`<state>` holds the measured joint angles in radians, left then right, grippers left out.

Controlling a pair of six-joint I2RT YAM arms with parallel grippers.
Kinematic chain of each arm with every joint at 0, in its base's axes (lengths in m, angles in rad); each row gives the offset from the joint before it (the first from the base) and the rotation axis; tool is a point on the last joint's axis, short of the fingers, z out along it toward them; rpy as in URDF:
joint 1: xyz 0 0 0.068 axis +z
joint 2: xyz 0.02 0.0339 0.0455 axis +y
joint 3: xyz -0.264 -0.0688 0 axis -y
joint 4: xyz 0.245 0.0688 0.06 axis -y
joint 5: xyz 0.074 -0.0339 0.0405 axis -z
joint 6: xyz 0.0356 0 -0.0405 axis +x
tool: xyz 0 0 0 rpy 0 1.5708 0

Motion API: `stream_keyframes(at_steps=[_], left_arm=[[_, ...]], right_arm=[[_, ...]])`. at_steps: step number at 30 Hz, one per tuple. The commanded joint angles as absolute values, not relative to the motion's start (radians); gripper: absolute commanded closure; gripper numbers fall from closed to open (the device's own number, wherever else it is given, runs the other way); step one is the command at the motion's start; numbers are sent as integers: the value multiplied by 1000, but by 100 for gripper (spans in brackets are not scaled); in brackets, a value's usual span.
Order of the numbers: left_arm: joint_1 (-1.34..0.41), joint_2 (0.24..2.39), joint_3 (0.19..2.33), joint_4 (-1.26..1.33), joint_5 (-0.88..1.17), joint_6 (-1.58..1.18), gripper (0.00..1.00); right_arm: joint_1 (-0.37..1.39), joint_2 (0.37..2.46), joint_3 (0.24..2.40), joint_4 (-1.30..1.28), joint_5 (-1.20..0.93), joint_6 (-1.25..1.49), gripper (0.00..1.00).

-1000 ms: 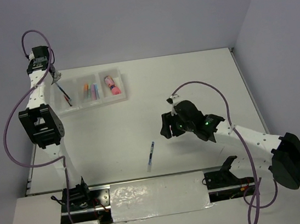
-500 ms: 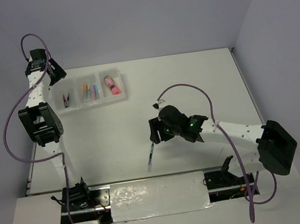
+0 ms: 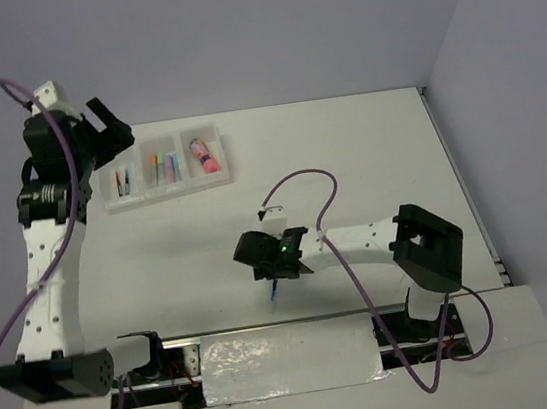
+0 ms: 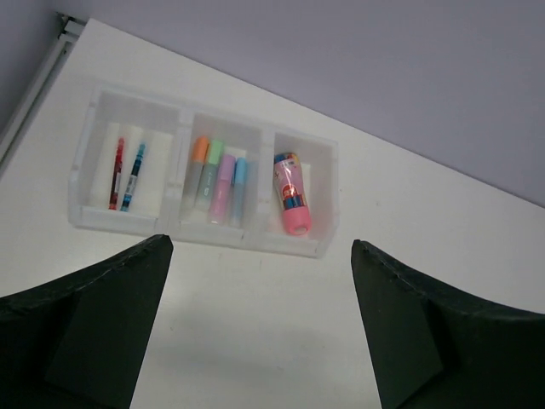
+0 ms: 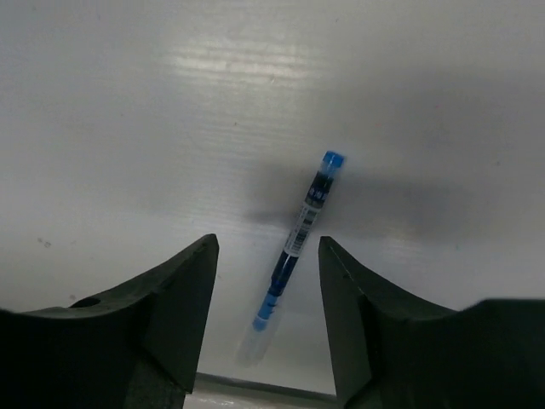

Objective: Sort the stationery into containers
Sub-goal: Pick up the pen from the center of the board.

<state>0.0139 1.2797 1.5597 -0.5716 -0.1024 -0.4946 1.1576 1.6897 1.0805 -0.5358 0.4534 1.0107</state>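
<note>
The containers (image 4: 255, 243), three joined white bins, hold a red pen (image 4: 115, 175) and a blue pen (image 4: 134, 176) on the left. Several pastel highlighters (image 4: 219, 175) fill the middle bin and a pink tube (image 4: 291, 194) lies in the right one. My left gripper (image 4: 260, 247) hangs open and empty high above and in front of the containers (image 3: 163, 169). Another blue pen (image 5: 298, 234) lies flat on the table near the front edge. My right gripper (image 5: 266, 247) stands open astride it, one finger on each side, neither touching it. From above, that pen (image 3: 276, 291) is mostly hidden under the right gripper (image 3: 267, 266).
The table's near edge (image 5: 255, 394) runs just below the loose pen's clear cap. A silver foil strip (image 3: 289, 359) and both arm bases lie along the front. The right arm stretches low across the table toward the left.
My left gripper opened, left a pen lying in the left bin and rose up and away. The right arm swung left and down over the loose blue pen, its jaws narrowing.
</note>
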Motion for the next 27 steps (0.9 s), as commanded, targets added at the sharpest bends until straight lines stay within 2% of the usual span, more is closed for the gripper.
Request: stream_keyframes(at_steps=[1,6,11,13,14,15,18,23,27], left_arm=[[25,1227,1367,-569,-55,-450,1],[26,1151,1194,-561,-75,-397,1],[26,1147,1144,-546,-51,-393,1],[26,1150,1135,-538,-29,-394,1],[25,1150,1131,-537,-19,-397,1],[26,1147,1118,-528,-5,-400,1],[25,1135,1086,-520,53,-414,1],[8,1092,907,-373,446,-530,1],[-151,1052,773,-100,670,-704,1]], right_arm=[[1203,1751,1147,-643,561,1149,44],[1209,1822,1128,-647,528,1216,47],[1216,1816,1089,-649,526,1252,53],[1218,1812,1082,-626,519,1240,65],[1218,1809,1072,-611,503,1218,90],[1216,1809,1069,-580,491,1206,100],[1213,1786,1045,-496,466,1103,100],[1215,1633,956,-270,512,753,100],[1189,1409,793,47,324,562,100]])
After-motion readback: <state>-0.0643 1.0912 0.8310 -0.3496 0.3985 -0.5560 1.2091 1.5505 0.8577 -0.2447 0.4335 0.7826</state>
